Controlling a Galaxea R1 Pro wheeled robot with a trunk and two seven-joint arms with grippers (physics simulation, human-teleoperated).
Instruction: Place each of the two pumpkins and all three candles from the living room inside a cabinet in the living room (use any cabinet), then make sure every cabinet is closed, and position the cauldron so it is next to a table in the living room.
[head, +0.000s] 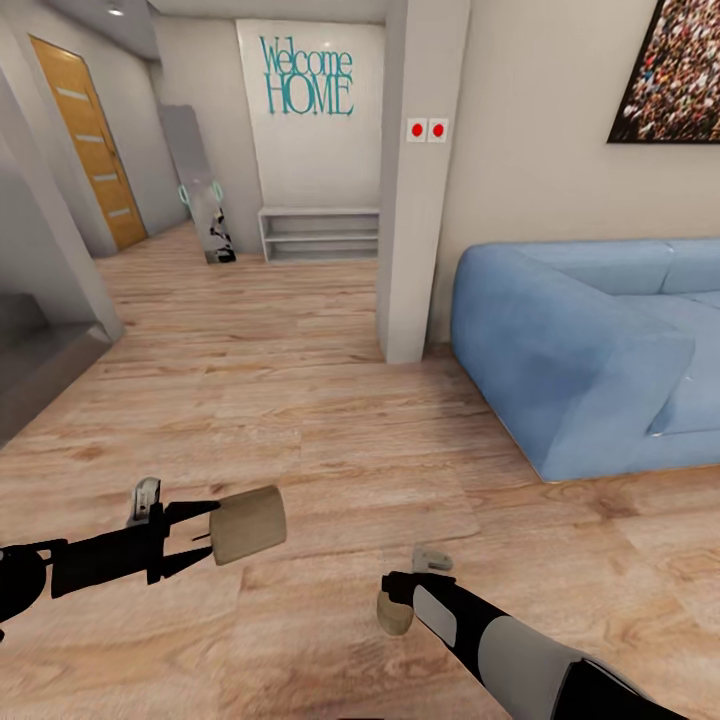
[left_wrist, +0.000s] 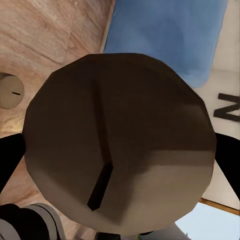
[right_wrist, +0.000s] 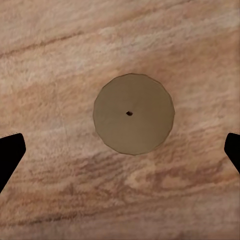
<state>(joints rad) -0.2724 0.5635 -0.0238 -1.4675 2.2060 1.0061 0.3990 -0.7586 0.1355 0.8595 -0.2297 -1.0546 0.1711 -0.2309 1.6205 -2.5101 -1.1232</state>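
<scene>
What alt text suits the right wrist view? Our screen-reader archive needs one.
A candle seen end-on, its round pale top with a tiny dark wick dot, centred over wood-grain floor. The open jaws' black tips show at both side edges, well apart from the candle.

Open floor (head: 300, 420); sofa (head: 590, 350) rightward

This is a home, at the edge of a living room opening onto an entry hall. A blue sofa (head: 600, 340) stands on the wood-plank floor (head: 300, 420) under a framed picture (head: 675, 70), and beyond the pillar (head: 415, 190) a "Welcome HOME" sign (head: 308, 75) hangs above a low shoe shelf (head: 320, 233). A wooden door (head: 92, 140) closes the hall's side.
</scene>
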